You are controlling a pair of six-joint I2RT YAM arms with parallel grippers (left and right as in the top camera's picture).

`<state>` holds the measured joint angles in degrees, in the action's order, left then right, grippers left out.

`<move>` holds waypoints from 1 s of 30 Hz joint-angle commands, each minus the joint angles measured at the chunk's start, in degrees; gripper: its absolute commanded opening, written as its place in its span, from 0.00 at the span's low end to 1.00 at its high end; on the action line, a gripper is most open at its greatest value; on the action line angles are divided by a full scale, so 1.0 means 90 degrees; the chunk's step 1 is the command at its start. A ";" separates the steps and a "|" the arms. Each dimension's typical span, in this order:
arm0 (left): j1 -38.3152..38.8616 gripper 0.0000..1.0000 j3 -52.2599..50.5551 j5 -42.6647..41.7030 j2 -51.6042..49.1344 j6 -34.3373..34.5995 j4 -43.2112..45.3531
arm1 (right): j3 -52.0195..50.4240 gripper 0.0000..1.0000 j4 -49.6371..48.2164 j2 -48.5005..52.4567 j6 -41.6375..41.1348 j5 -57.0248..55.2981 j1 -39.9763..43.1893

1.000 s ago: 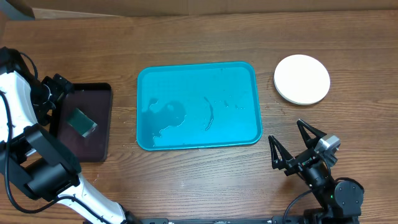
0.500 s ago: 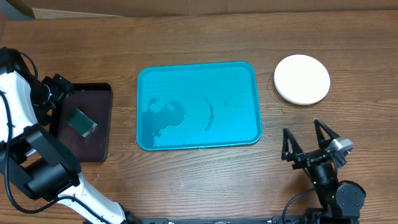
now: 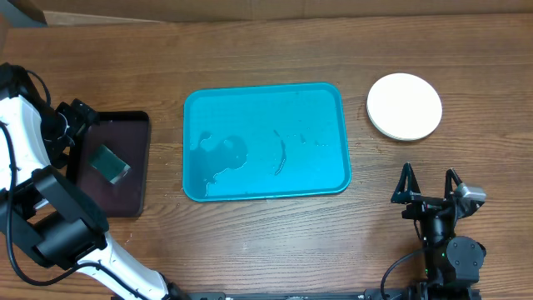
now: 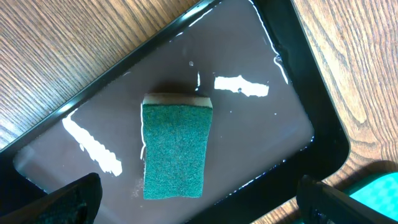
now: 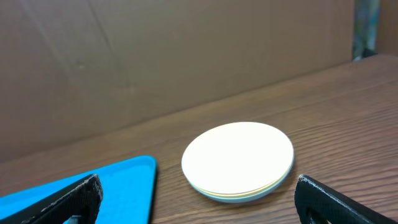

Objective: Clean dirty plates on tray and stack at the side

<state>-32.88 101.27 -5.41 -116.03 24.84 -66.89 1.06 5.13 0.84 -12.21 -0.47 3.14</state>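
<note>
The turquoise tray (image 3: 321, 125) lies mid-table with no plates on it, only water puddles; its corner shows in the right wrist view (image 5: 99, 186). The plates (image 3: 405, 106) sit stacked on the table right of the tray, white on top. In the right wrist view (image 5: 238, 158) a yellow-green edge and a pale mint edge show beneath it. My right gripper (image 3: 428, 179) (image 5: 199, 205) is open and empty, in front of the stack and apart from it. My left gripper (image 3: 73, 125) (image 4: 199, 205) is open and empty above the black tray.
A smaller black tray (image 3: 133, 196) (image 4: 261, 124) at the left holds shallow water and a green sponge (image 3: 109, 162) (image 4: 175, 149). A brown cardboard wall (image 5: 186, 56) stands behind the table.
My right gripper has moved right and turned to face the plate stack. The left arm, tray and plates have not moved.
</note>
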 commanded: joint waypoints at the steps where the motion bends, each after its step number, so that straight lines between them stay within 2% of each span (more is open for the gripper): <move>1: -0.0010 1.00 0.0097 -0.0044 0.0109 -0.0049 -0.0017 | -0.0070 1.00 -0.0046 -0.0078 0.0248 -0.0180 0.0053; 5: -0.0010 1.00 0.0097 -0.0044 0.0109 -0.0051 -0.0017 | -0.0070 1.00 -0.0056 -0.0078 0.0272 -0.0304 0.0053; 11: -0.0010 1.00 0.0097 -0.0044 0.0109 -0.0051 -0.0017 | -0.0070 1.00 -0.0029 -0.0078 0.1438 -0.0153 0.0053; 30: -0.0010 1.00 0.0097 -0.0044 0.0109 -0.0051 -0.0017 | -0.0068 1.00 -0.0036 -0.0075 0.1574 -0.0102 0.0053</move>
<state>-32.88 101.27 -5.41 -116.03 24.84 -66.89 1.06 5.15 0.84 1.50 -1.67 3.29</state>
